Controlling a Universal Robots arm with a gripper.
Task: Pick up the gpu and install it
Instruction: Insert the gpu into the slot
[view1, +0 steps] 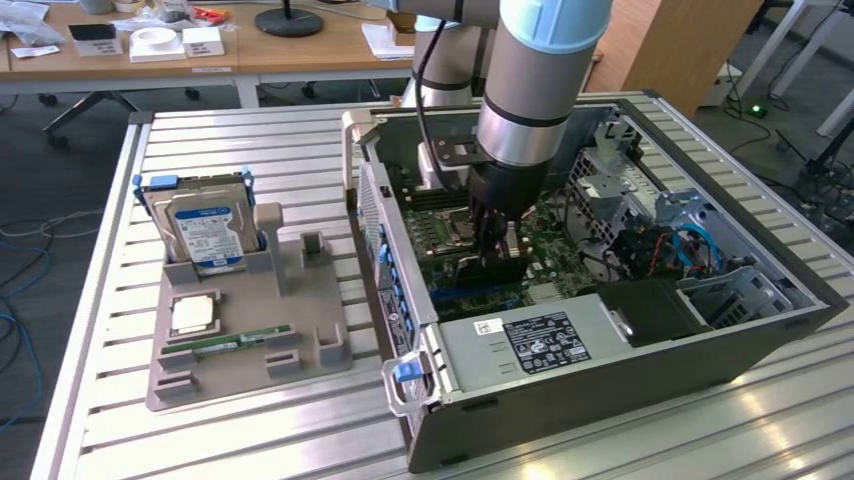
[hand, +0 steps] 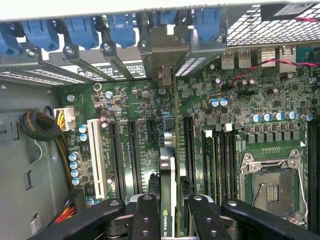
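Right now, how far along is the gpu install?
Done: the gpu is off the parts tray, which still holds the hard drive and memory stick. In hand: the gripper is shut on the card, edge-on, inside the open PC case above the motherboard; its bracket sits at the rear slot openings. Left: whether it is fully seated cannot be told; the card has not been released.

A silver hard drive (view1: 207, 238) with a blue-white label stands upright in a grey holder tray (view1: 314, 365) on the slatted metal table (view1: 240, 145). A green memory stick (view1: 227, 345) lies flat in the tray, near a small square chip (view1: 192, 314).
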